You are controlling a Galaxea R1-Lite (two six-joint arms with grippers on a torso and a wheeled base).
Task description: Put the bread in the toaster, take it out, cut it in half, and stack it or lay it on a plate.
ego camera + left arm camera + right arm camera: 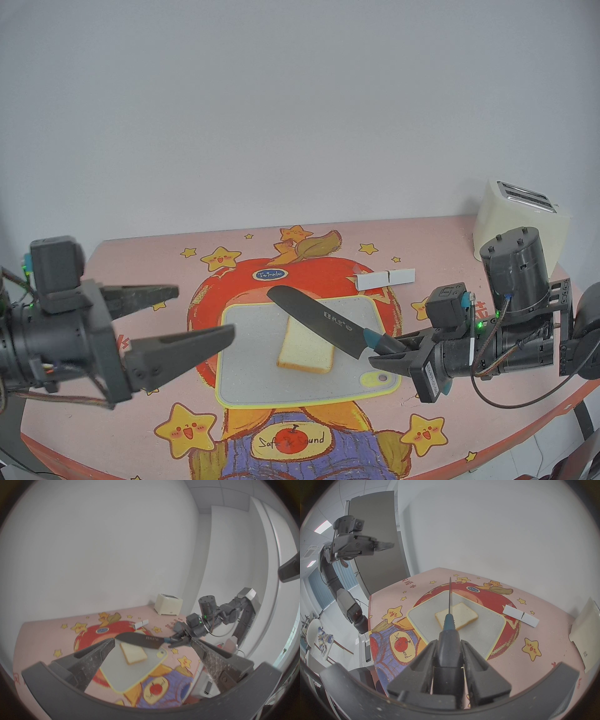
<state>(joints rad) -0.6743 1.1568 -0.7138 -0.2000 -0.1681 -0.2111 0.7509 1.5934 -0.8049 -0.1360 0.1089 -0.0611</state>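
Right jaws gripping one knife (312, 315), left jaws apart, one bread slice (306, 357)

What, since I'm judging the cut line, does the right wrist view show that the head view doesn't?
Right wrist: the knife edge-on, its line crossing the bread, and the right gripper from behind, jaws clamped on the handle. Head: the blade's flat side lying diagonally, the toaster slots, and the left gripper close up, jaws open. Both: the bread flat on the board, uncut.
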